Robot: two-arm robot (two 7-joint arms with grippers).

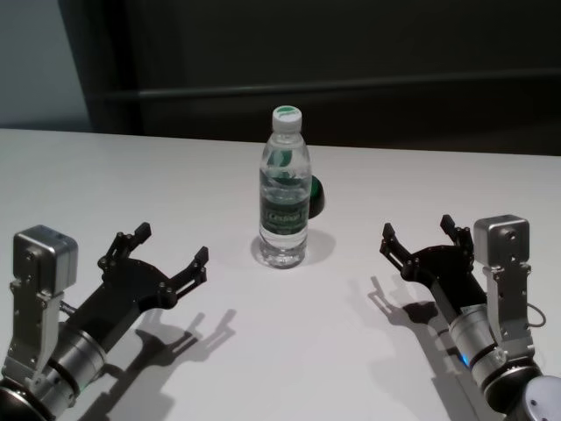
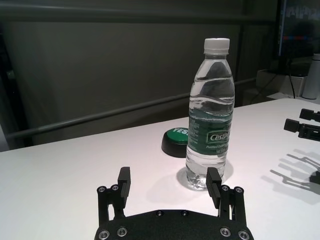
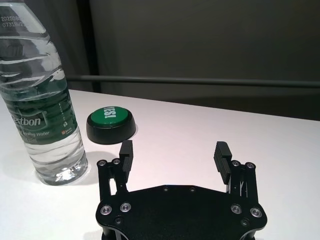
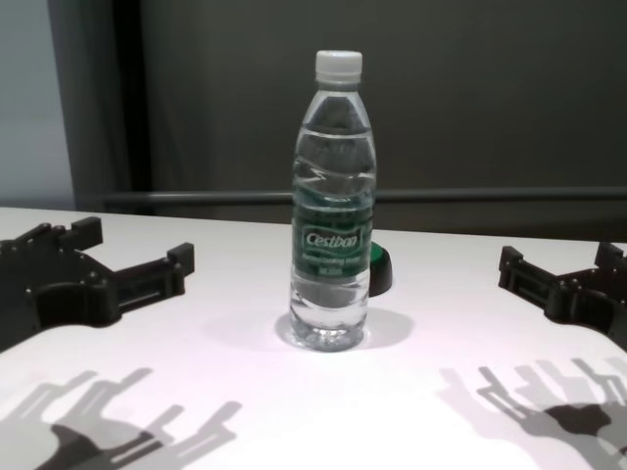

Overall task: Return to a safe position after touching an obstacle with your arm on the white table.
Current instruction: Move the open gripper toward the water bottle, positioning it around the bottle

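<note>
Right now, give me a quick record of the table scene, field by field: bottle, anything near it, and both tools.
obstacle: tall clear plastic water bottle with white cap and green label, upright, mid-table
behind it: low round green-and-black button, beside the bottle's base
surface: white table
left tool: open, short of the bottle, holding nothing
right tool: open, short of the bottle, holding nothing

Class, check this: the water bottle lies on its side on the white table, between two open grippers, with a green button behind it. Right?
Not quite. The water bottle stands upright, cap on top, as the chest view shows. The rest holds: white table, open left gripper and right gripper, green button behind it.
</note>
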